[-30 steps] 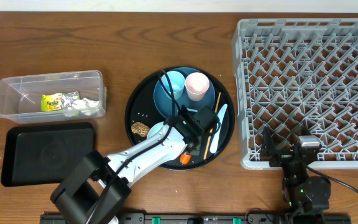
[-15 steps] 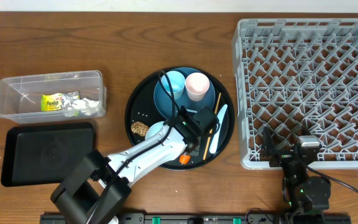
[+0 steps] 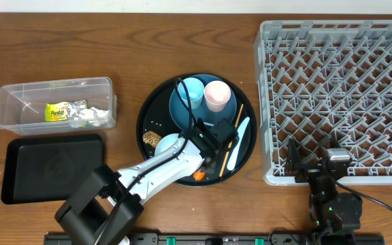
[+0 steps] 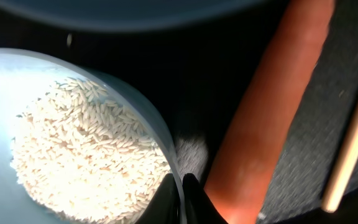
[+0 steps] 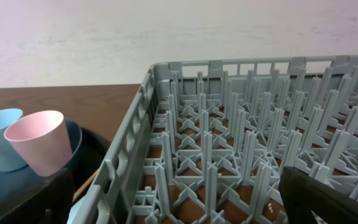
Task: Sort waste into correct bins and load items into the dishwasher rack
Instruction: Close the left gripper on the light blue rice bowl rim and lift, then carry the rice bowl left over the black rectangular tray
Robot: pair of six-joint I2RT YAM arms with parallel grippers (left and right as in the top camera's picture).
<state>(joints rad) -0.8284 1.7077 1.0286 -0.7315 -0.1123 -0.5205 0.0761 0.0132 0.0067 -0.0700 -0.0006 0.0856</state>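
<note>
White bowl (image 4: 5, 74), one, holds loose rice grains (image 4: 86, 149); left fingers (image 4: 192, 205) are pinched narrow onto its rim. One carrot (image 4: 260, 124) lies just right of them, one chopstick (image 4: 353, 137) farther right. Right fingers (image 5: 328, 199) stand wide, empty, before one rack (image 5: 229, 124).

The overhead camera looks straight down on the whole table (image 3: 128, 54), from round tray (image 3: 143, 126) to rack (image 3: 339, 88). The left wrist camera hangs very close over that tray, facing down at bowl (image 4: 5, 74) and carrot (image 4: 266, 118). The right wrist camera sits low, looking level across the rack; with overhead it shares the pink cup (image 5: 39, 140).
</note>
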